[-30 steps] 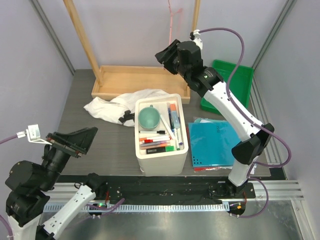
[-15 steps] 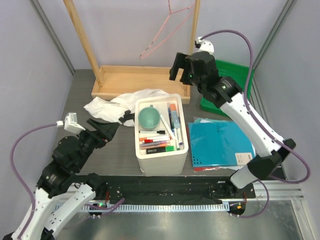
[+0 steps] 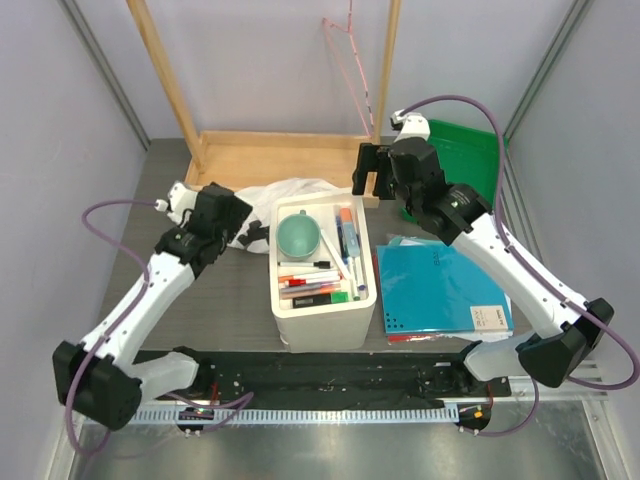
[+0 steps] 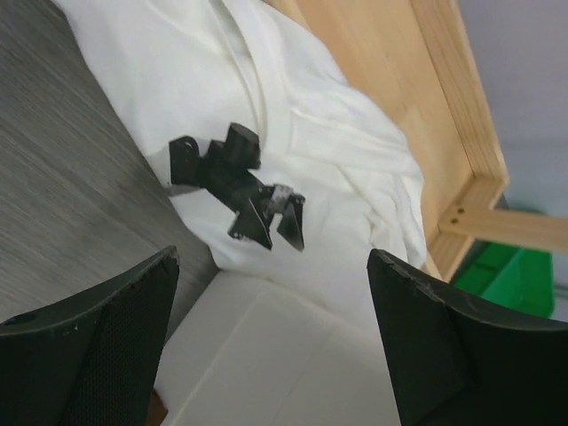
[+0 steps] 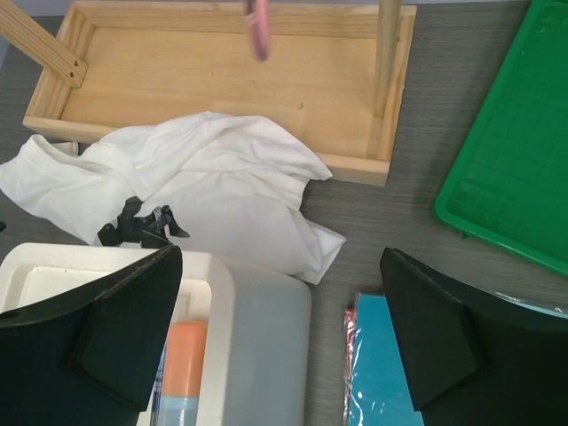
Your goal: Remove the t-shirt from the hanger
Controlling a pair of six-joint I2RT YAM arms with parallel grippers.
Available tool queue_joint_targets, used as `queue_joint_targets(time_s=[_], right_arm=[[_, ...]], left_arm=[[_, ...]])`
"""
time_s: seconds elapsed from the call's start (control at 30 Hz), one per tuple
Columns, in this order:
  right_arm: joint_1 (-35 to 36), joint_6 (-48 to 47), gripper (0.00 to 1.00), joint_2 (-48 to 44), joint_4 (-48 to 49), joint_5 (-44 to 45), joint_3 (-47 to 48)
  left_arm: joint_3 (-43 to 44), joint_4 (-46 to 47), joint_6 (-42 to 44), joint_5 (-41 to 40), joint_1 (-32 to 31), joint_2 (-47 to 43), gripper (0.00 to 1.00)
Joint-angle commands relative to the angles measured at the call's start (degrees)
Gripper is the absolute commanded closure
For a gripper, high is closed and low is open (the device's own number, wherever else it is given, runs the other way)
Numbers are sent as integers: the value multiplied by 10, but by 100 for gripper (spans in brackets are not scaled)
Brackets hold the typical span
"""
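The white t-shirt (image 3: 292, 193) lies crumpled on the table between the wooden rack base and the white bin, off the hanger. Its black print (image 4: 238, 182) faces up. The bare pink wire hanger (image 3: 347, 70) hangs from the rack; its tip shows in the right wrist view (image 5: 257, 27). My left gripper (image 3: 228, 215) is open and empty, well above the shirt's left part (image 4: 273, 256). My right gripper (image 3: 365, 175) is open and empty, high up to the right of the shirt. The shirt also shows in the right wrist view (image 5: 213, 173).
A white bin (image 3: 318, 300) of pens with a green cup stands just in front of the shirt. The wooden rack base (image 3: 250, 160) and its uprights are behind. A green tray (image 3: 470, 160) is at the back right, a blue folder (image 3: 435, 285) at the right.
My left arm has swung from the near left down over the shirt. My right arm has come down and away from the hanger, which has swung and turned edge-on.
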Motion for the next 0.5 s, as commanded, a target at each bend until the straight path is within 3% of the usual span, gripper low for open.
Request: queue_joint_targets(time_s=[0.0,0.13,0.2,0.3,0.47], right_arm=[[-6,43,1,-45,-66,38,41],[-14,55,1,-66,-113,17,86],[-19,55,1,-57,-159,5,115],[-25,56,1,-43,-202,3,172],[-56,28,1,-57,-201,-4,183]], left_arm=[[32,14,-63,66,70,71,11],[18,67,-123,167,140,128,0],[22,74,-162,218,152,176,0],[36,87,-176,243,156,239,0],[31,130,-195,266,156,317,0]])
